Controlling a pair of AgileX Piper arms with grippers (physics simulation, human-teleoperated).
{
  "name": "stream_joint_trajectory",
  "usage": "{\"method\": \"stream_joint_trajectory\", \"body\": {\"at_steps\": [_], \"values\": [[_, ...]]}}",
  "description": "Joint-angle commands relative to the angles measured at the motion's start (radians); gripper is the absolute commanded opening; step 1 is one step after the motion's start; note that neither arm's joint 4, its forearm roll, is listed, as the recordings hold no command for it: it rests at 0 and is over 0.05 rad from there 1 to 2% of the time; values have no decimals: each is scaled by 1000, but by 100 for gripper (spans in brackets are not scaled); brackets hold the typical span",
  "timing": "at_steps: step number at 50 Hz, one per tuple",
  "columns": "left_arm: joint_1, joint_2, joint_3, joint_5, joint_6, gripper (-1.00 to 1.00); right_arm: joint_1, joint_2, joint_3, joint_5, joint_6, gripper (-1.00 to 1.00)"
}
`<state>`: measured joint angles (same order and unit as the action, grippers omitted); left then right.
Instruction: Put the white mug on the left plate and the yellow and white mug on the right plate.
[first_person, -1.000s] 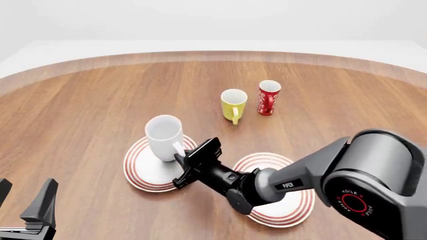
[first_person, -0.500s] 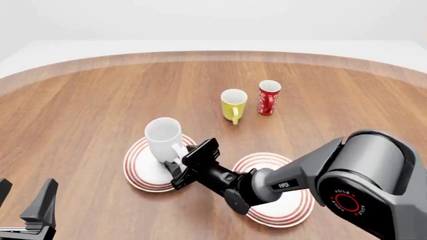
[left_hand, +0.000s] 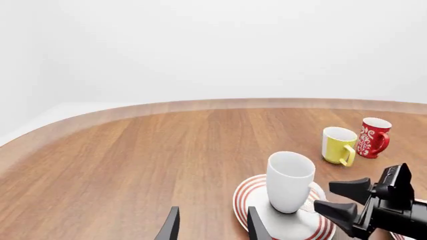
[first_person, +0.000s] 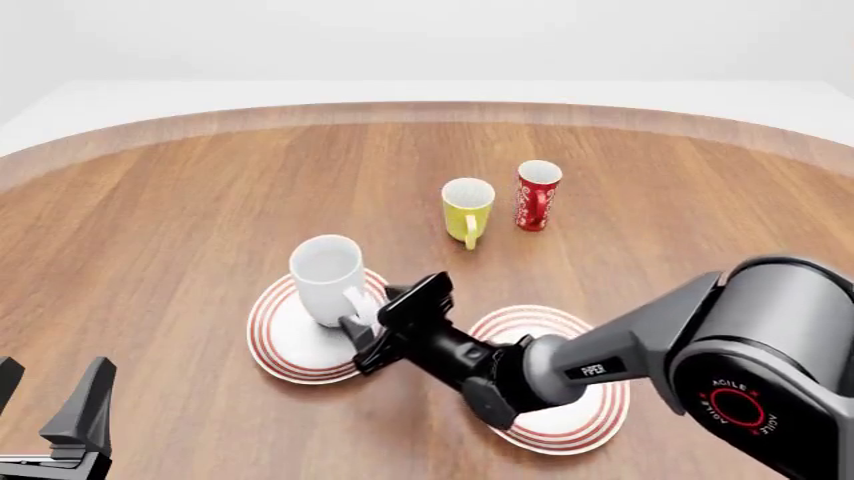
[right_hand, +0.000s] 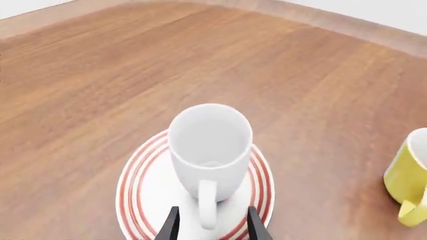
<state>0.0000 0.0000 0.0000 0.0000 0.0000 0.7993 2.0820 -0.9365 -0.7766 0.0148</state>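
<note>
The white mug (first_person: 328, 281) stands upright on the left plate (first_person: 284, 347), its handle towards my right gripper (first_person: 358, 345). That gripper is open, one finger on each side of the handle and not touching it; the right wrist view shows the mug (right_hand: 210, 145) and plate (right_hand: 141, 201) past the gripper (right_hand: 212, 227). The yellow and white mug (first_person: 467, 208) stands on the table further back. The right plate (first_person: 531, 318) lies partly under my right arm and holds no mug. My left gripper (first_person: 47, 415) is open and empty at the near left.
A slim red mug (first_person: 538, 195) with white marks stands just right of the yellow and white mug. The left wrist view shows the white mug (left_hand: 288, 182), the yellow and white mug (left_hand: 337, 145), the red mug (left_hand: 372, 137) and my right gripper (left_hand: 340, 199).
The white mug came down onto the left plate. My right gripper let go of its handle and drew back slightly. The left arm has not moved.
</note>
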Motion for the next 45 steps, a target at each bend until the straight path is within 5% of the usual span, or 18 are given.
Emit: {"method": "stream_joint_trajectory", "body": {"at_steps": [1, 45], "values": [[0, 0, 0, 0, 0, 100, -11, -68, 52, -7, -11, 100], [0, 0, 0, 0, 0, 100, -186, -370, 198, 57, -45, 100]]}}
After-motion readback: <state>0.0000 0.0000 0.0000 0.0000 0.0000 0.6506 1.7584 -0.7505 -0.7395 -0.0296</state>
